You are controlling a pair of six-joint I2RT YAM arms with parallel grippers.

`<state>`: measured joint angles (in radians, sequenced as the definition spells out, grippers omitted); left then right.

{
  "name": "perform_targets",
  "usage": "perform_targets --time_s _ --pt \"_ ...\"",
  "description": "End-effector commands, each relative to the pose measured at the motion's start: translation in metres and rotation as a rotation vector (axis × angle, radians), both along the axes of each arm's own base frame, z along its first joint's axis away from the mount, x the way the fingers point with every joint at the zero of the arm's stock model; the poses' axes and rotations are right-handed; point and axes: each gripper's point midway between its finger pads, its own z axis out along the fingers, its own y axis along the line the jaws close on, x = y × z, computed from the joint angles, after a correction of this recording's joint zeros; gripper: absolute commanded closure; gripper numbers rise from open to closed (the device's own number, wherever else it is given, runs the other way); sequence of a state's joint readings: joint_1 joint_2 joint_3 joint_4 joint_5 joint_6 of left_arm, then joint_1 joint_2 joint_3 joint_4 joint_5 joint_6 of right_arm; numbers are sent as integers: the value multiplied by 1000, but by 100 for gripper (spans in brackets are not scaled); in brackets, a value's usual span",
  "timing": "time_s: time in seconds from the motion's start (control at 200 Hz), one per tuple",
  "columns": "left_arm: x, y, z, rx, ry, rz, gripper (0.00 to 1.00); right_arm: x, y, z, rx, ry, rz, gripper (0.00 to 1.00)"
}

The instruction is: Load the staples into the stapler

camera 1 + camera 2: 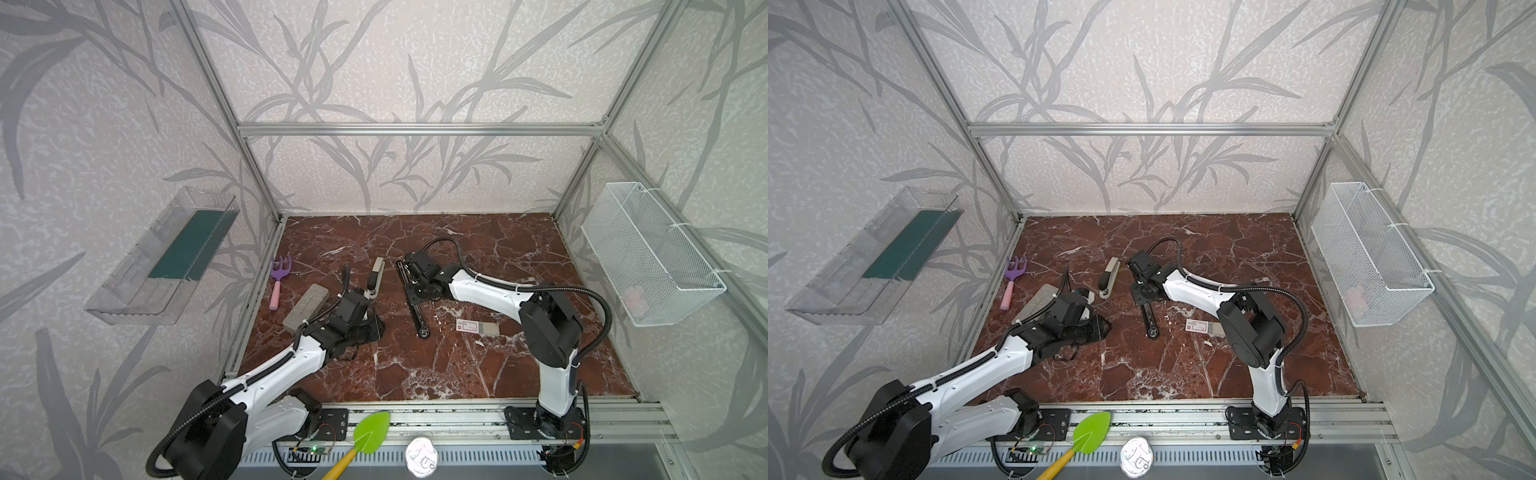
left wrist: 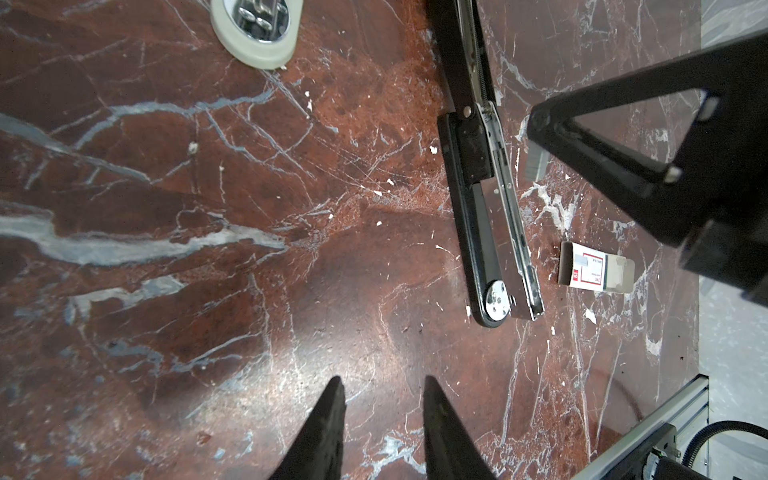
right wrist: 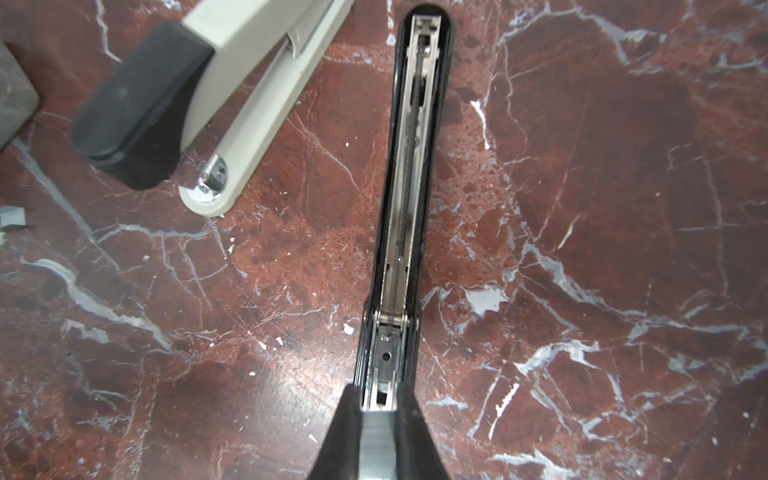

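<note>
The all-black stapler [image 1: 415, 309] [image 1: 1148, 316] lies opened flat mid-table, its silver rail facing up [image 3: 409, 166] [image 2: 490, 208]. My right gripper [image 3: 378, 399] [image 1: 409, 282] is shut on a grey-silver block of staples [image 3: 376, 440], held just over the rail near the hinge. The left wrist view shows that block [image 2: 536, 160] at the right gripper's tip. The small white box with a red mark [image 1: 473, 326] [image 1: 1200, 326] [image 2: 594, 272] lies right of the stapler. My left gripper [image 2: 383, 382] [image 1: 374, 328] hangs open over bare table left of the stapler, with nothing between its fingers.
A beige-and-black stapler [image 1: 376, 276] [image 3: 199, 104] lies just left of the black one. A grey block [image 1: 305, 307] and a purple hand rake [image 1: 277, 282] sit at the left. A green shovel [image 1: 365, 436] rests on the front rail. A wire basket [image 1: 648, 253] hangs on the right wall.
</note>
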<state>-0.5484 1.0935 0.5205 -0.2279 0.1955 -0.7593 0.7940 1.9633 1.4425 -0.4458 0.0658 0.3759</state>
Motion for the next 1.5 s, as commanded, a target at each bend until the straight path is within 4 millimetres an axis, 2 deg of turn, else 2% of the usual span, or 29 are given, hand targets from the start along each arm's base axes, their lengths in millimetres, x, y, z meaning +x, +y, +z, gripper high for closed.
perform_targets --time_s 0.0,0.765,1.495 --pt "0 1 -1 -12 -6 5 66 6 7 6 11 -20 -11 85" --pt "-1 7 -9 -11 11 24 66 14 8 -9 -33 -25 -30 85" --pt "-1 11 -12 -11 17 35 66 8 4 -21 -81 -18 -27 85"
